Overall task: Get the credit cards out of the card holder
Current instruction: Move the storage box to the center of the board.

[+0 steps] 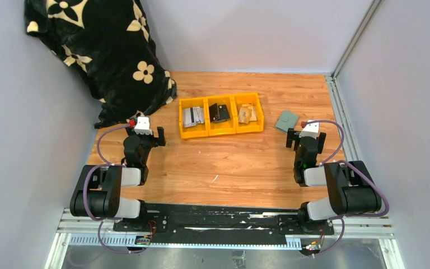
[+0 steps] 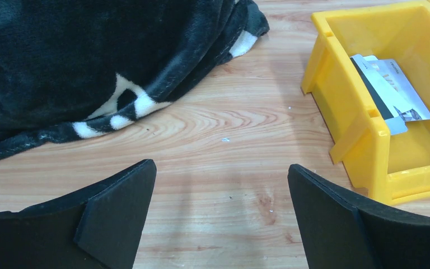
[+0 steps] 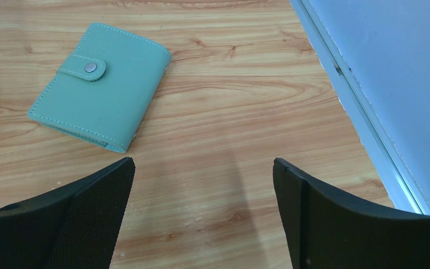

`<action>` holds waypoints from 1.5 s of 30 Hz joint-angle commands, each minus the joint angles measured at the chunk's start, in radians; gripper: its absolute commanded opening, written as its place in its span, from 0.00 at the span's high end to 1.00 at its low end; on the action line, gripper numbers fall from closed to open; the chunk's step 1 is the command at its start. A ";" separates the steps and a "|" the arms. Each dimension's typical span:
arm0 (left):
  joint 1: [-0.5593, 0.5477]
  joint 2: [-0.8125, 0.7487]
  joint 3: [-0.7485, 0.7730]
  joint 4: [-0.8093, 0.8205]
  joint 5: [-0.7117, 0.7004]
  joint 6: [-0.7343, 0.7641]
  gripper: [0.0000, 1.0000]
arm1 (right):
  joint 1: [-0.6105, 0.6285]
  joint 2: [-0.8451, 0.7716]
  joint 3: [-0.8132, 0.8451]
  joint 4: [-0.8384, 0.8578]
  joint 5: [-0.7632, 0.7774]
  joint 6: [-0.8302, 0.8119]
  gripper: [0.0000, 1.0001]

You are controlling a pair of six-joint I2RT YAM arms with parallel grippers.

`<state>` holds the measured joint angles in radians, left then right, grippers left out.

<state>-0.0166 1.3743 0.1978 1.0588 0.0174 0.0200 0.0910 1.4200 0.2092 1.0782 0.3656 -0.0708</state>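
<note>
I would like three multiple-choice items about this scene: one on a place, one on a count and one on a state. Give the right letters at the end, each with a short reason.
1. Where does the card holder lie?
A. on the table, to the right of the yellow bins
B. inside a bin
C. on top of a bin

2. How many yellow bins stand in the row?
A. one
B. five
C. three

3. In what state is the card holder?
A. open, with cards spread out
B. closed, with its tab snapped shut
C. standing on its edge

Answers:
1 A: the top view shows it flat on the wood, apart from the bins on their right side.
2 C: three compartments side by side can be counted from above.
3 B: the right wrist view shows the cover folded and the tab fastened over it.
</note>
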 commanded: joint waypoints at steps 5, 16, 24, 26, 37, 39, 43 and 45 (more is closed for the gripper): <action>-0.005 -0.003 0.002 0.010 -0.014 0.017 0.00 | -0.011 0.004 -0.008 0.028 -0.001 -0.003 0.03; -0.005 -0.003 0.002 0.009 -0.014 0.017 0.00 | -0.010 -0.005 -0.007 0.034 0.011 -0.006 0.03; -0.002 -0.125 0.178 -0.428 -0.009 0.047 0.00 | 0.005 -0.232 0.168 -0.491 0.123 0.063 0.03; 0.000 -0.149 0.214 -0.498 -0.007 0.066 0.00 | 0.003 -0.263 0.206 -0.588 0.149 0.138 0.03; 0.084 -0.263 0.415 -0.898 0.144 0.092 0.00 | -0.139 -0.150 0.439 -0.913 -0.287 0.540 0.03; 0.086 -0.268 0.463 -0.975 0.163 0.095 0.00 | -0.146 -0.159 0.431 -0.871 -0.399 0.526 0.03; 0.086 -0.264 0.554 -1.122 0.196 0.089 0.00 | -0.098 -0.144 0.498 -0.944 -0.419 0.480 0.05; 0.085 -0.264 0.580 -1.172 0.214 0.086 0.00 | -0.044 -0.112 0.543 -0.993 -0.410 0.454 0.06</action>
<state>0.0643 1.1210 0.7208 0.0708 0.1757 0.0982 -0.0185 1.2743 0.6655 0.1757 0.0372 0.4149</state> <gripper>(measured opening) 0.997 0.951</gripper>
